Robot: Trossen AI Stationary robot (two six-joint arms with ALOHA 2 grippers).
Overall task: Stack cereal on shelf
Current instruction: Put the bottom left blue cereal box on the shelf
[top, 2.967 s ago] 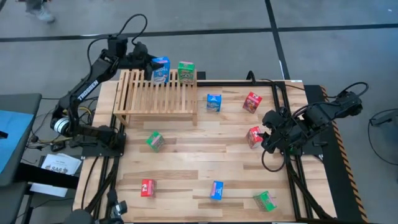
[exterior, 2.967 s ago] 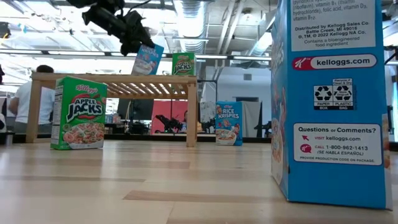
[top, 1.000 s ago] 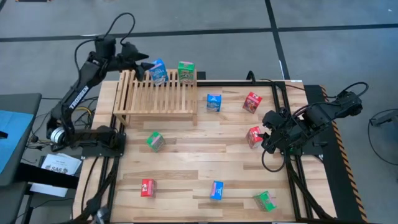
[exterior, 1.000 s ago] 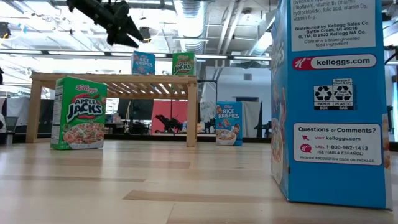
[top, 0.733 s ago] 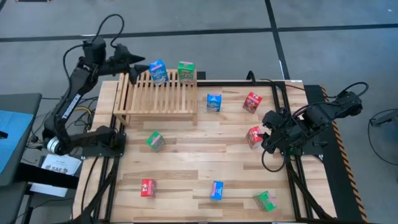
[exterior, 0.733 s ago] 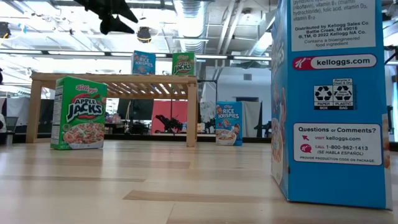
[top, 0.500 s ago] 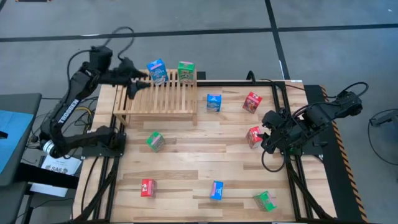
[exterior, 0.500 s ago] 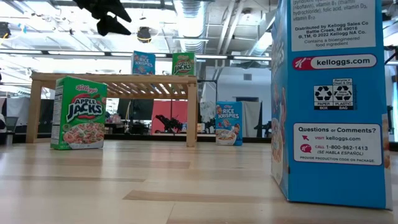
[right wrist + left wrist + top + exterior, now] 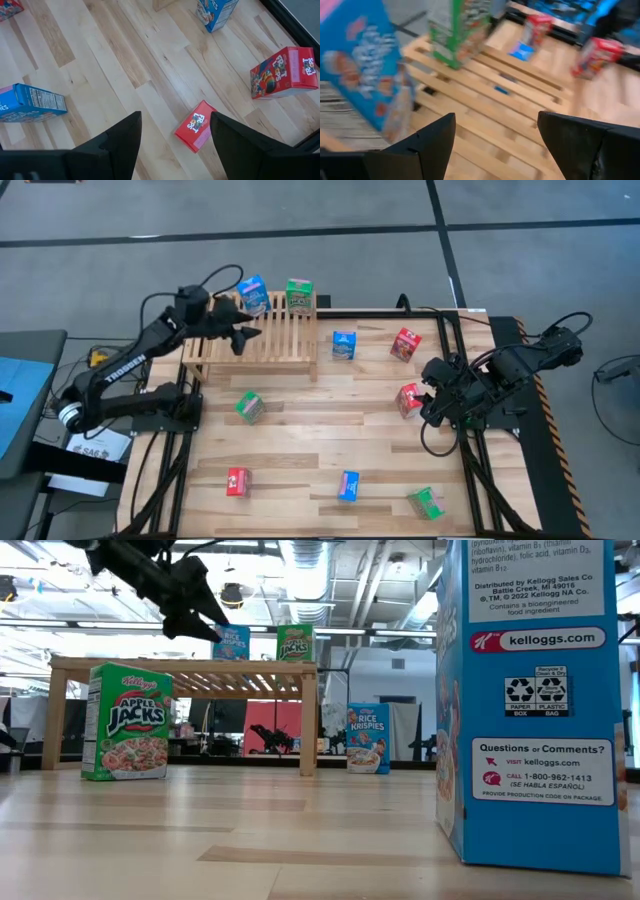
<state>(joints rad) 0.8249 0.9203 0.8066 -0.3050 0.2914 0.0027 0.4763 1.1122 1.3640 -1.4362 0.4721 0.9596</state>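
On the shelf [image 9: 250, 332], a blue cereal box [image 9: 253, 294] and a green cereal box [image 9: 299, 293] stand at its far edge. The left hand [image 9: 247, 337] hovers open over the shelf, holding nothing (slats below). The right hand [image 9: 428, 402], open and empty, waits well right of the shelf, beside a red cereal box [image 9: 408, 400] on the desk [image 9: 310, 450].

The overhead picture is evenly and brightly lit, with only soft, short shadows beside the boxes on the bench [image 9: 330, 430]. In the level view, ceiling lamps [image 9: 300, 560] glare white and the room behind looks washed out, while the arm shows as a dark silhouette against them. The near blue box [image 9: 535, 700] is sharp. The left wrist picture is heavily smeared by motion blur: the blue box [image 9: 365, 75] and the shelf [image 9: 485, 100] have soft edges. The right wrist picture is crisp and bright.
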